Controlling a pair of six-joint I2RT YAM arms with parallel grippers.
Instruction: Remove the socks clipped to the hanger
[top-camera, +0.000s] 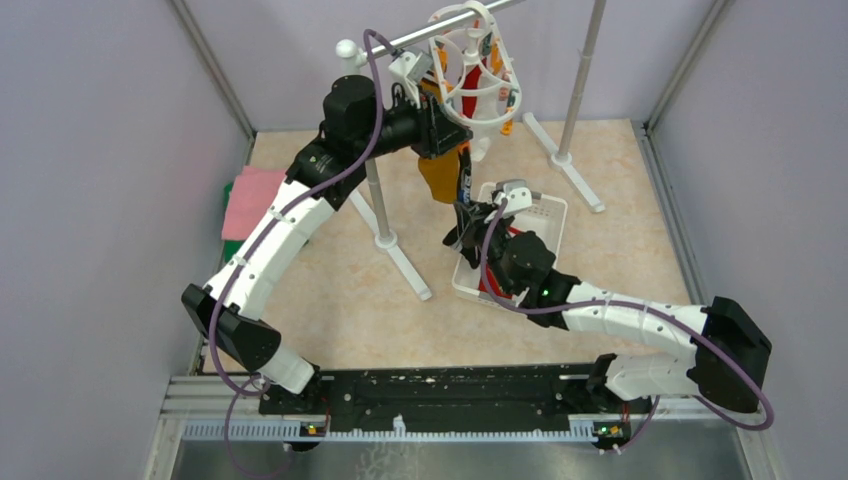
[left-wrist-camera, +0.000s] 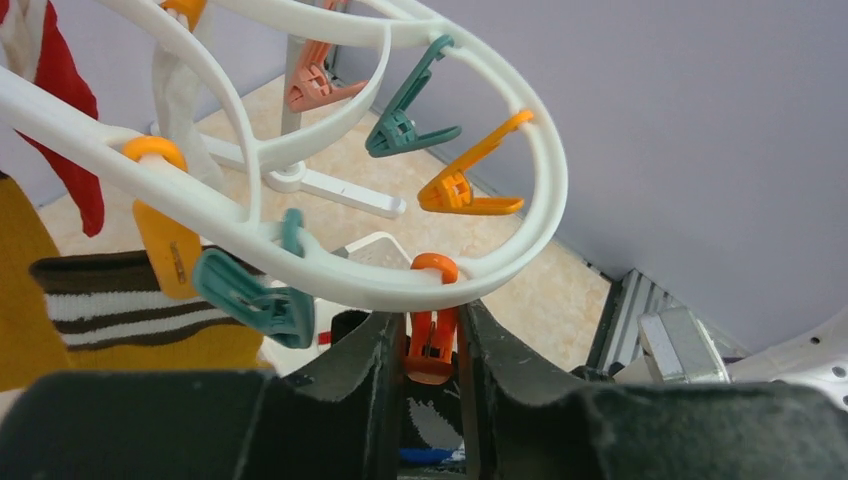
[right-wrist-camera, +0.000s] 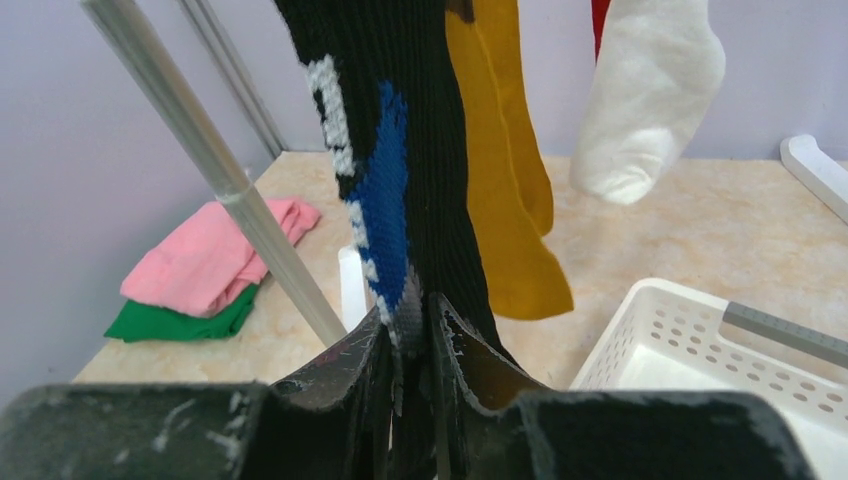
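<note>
The white oval hanger (top-camera: 447, 62) hangs from the rack's bar, with orange and teal clips on its rings (left-wrist-camera: 540, 200). My left gripper (left-wrist-camera: 432, 335) is up at the lower ring, with an orange clip (left-wrist-camera: 432, 350) between its fingers. A black sock (right-wrist-camera: 430, 150) with blue and white pattern hangs below, and my right gripper (right-wrist-camera: 412, 325) is shut on its middle, above the basket. A mustard-yellow sock (right-wrist-camera: 505, 200) and a white sock (right-wrist-camera: 645, 90) hang beside it. A red sock (left-wrist-camera: 65, 100) shows at the hanger's far side.
A white perforated basket (top-camera: 545, 215) sits under the right gripper (top-camera: 468, 222). The grey pole rack (top-camera: 375, 195) stands on white feet; one pole (right-wrist-camera: 220, 170) passes close on the left. Folded pink (top-camera: 252, 195) and green (right-wrist-camera: 180, 320) cloths lie by the left wall.
</note>
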